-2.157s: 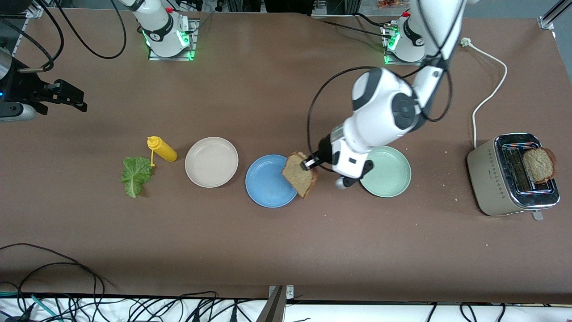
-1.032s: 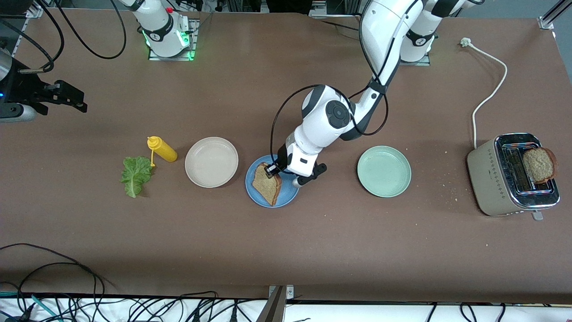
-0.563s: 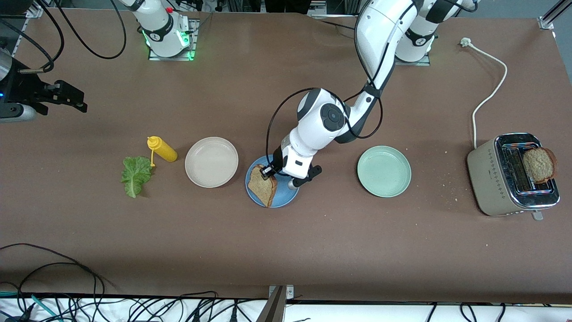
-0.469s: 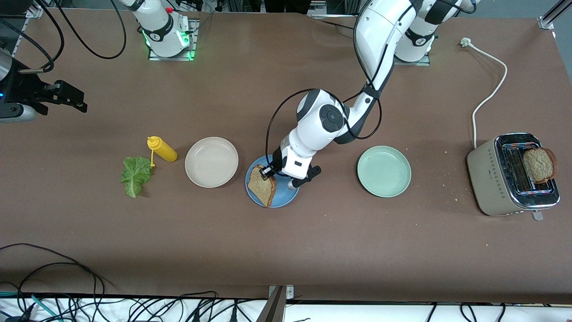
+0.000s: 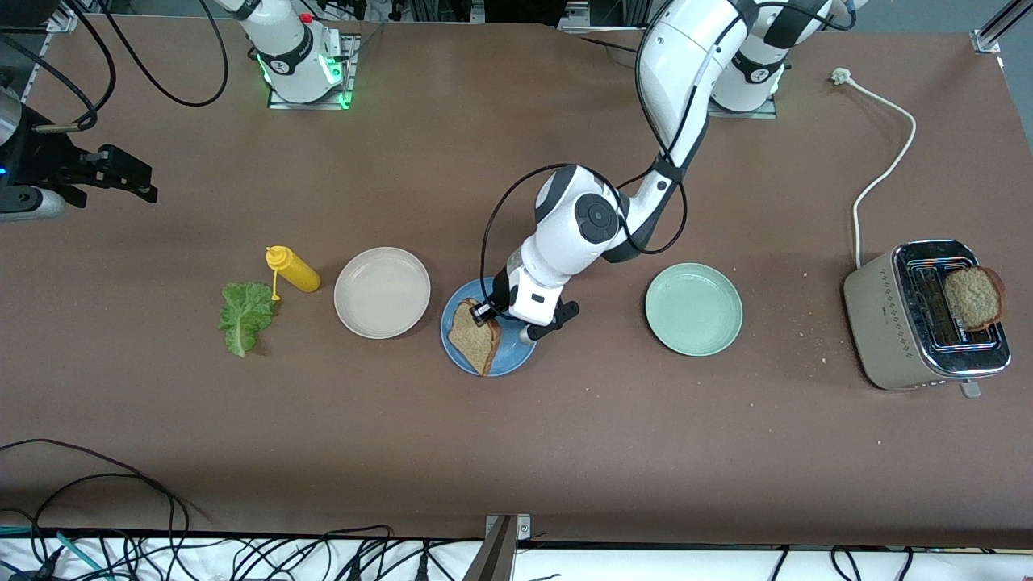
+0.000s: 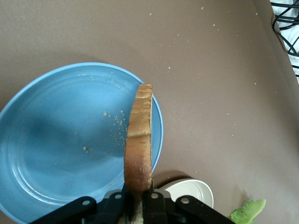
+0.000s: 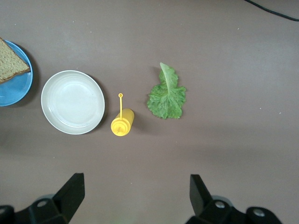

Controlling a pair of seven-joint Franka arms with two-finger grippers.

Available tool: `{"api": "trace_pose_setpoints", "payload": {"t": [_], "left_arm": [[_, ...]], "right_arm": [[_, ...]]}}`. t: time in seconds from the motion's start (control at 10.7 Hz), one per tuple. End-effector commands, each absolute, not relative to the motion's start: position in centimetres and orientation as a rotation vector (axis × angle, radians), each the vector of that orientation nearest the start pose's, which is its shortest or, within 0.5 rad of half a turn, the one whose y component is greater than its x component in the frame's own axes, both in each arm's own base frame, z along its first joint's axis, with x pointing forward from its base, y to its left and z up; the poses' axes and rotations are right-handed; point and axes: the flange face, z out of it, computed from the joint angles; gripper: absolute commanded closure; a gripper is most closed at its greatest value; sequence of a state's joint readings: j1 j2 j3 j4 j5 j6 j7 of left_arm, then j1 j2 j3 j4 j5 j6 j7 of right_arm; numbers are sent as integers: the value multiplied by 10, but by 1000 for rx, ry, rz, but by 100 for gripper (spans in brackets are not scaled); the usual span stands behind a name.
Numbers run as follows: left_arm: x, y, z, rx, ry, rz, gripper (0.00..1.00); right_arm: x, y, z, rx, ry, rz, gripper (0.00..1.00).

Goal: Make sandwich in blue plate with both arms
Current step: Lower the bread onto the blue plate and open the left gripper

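Now the left gripper hangs low over the blue plate, clamped on one edge of a toast slice. In the left wrist view the slice shows edge-on, running straight out from the fingers, its far end over the plate's rim. In the front view it leans over the half of the plate toward the right arm's end, its long axis pointing toward the front camera. I cannot tell whether its lower edge touches the plate. So the coming move turns on this tilt: the slice must tip flat onto the plate's middle before the grip lets go, or it may land across the rim.

Compared with two seconds ago, the slice has travelled from beside the mint plate to over the blue one; in the last half second it has barely shifted.

The right gripper waits, fingers spread wide and empty, over the table's right-arm end, well apart from the plate. The lettuce lies beside the mustard bottle, nearer that arm. A second slice sits on the toaster.
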State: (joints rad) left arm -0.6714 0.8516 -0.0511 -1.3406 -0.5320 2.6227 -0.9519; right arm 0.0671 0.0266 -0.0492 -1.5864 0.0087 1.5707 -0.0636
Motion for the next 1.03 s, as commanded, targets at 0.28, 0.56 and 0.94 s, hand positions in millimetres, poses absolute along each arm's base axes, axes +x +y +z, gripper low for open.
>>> {"api": "trace_pose_setpoints", "payload": {"t": [0.28,0.56,0.94], "left_arm": [[594,-509,274,2373,884,-36,100],[584,-520,276,2389,865,-68,100],[582,-516,263,2419,876,-94,100]], "right_arm": [[559,11,605,-3115,-107,54,0],[559,11,605,-3115,-107,54,0],[559,11,605,-3115,-107,54,0]]}}
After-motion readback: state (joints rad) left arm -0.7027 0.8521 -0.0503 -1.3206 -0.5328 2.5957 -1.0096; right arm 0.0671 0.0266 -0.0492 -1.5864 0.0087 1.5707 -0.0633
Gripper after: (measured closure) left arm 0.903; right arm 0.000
